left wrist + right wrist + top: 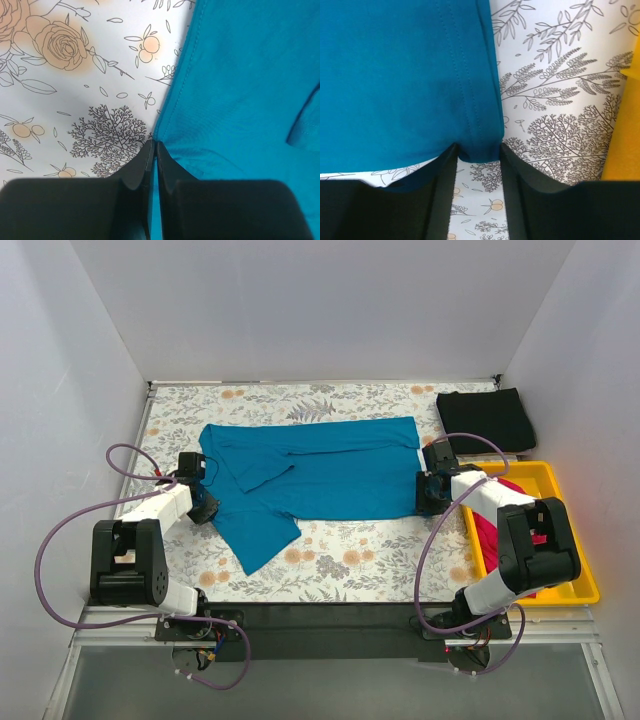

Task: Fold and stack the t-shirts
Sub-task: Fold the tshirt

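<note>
The teal-blue t-shirt (320, 475) lies spread flat across the middle of the flowered table, one sleeve folded onto its body. My left gripper (205, 508) is at the shirt's left edge. In the left wrist view it (153, 146) is shut on the edge of the teal cloth (240, 75), which shows between the fingers. My right gripper (428, 495) is at the shirt's right hem. In the right wrist view it (477, 150) is open, its tips on either side of the hem corner (395, 75). The black t-shirt (487, 420) lies folded at the back right. The magenta-pink t-shirt (487, 532) lies in the tray.
The yellow plastic tray (565, 565) stands at the right edge, next to my right arm; its side shows in the right wrist view (625, 130). White walls close in the table on three sides. The flowered cloth (350, 560) covers the table.
</note>
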